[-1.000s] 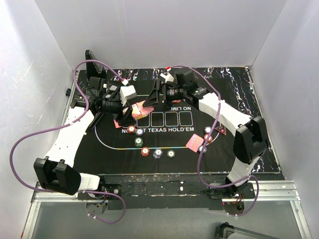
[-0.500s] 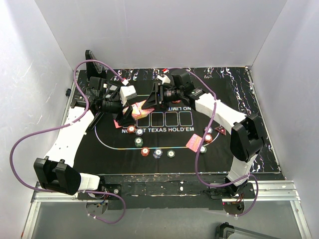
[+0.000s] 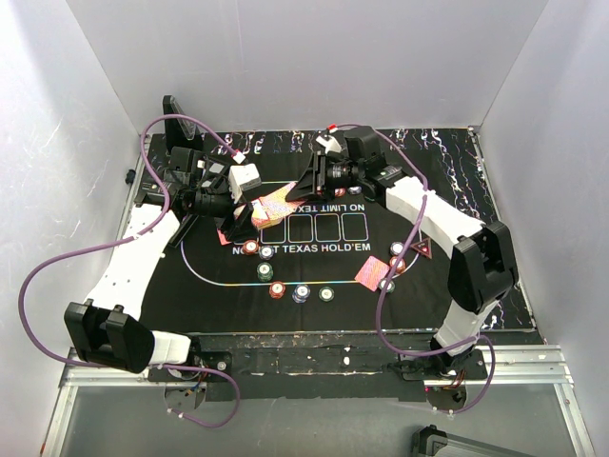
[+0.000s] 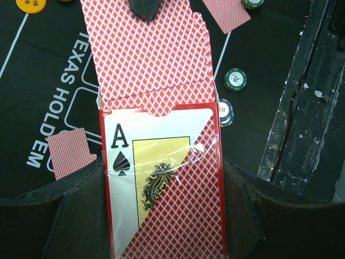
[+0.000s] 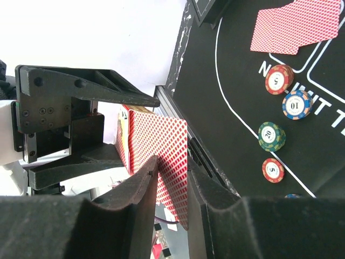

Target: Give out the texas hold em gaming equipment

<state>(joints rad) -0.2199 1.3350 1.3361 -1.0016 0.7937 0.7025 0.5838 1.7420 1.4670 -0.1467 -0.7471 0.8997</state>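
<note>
Carefully: one pincer offers the deck, the other reaches for a card

My left pincer (image 4: pixel 161 199) is clamped on the sides of the card box (image 4: pixel 178 232), with the ace of spades facing my wrist camera. It holds the box above the mat (image 5: pixel 242 162) so that the open end points at my other arm. That is the reason for the pose: the box serves as a dispenser, and the red-backed cards (image 4: pixel 145 59) stick out of its mouth where they can be taken.

My right pincer (image 5: pixel 171 170) stands narrow, one finger on each face of those protruding cards near their far edge. Whether the pads press yet I cannot tell. I judge the step in hand to be drawing a card clear without dragging its neighbours, so the bite wants to be shallow and square.

Further out, the mat carries what is already laid. Dealt cards (image 5: pixel 294 24) lie face down by the printed boxes. A loose row of chips (image 5: pixel 276 79), red, blue-white and green, follows the white curve. A yellow disc (image 4: pixel 30 4) sits at the far edge of the left wrist view. I judge the dealing part still under way.
</note>
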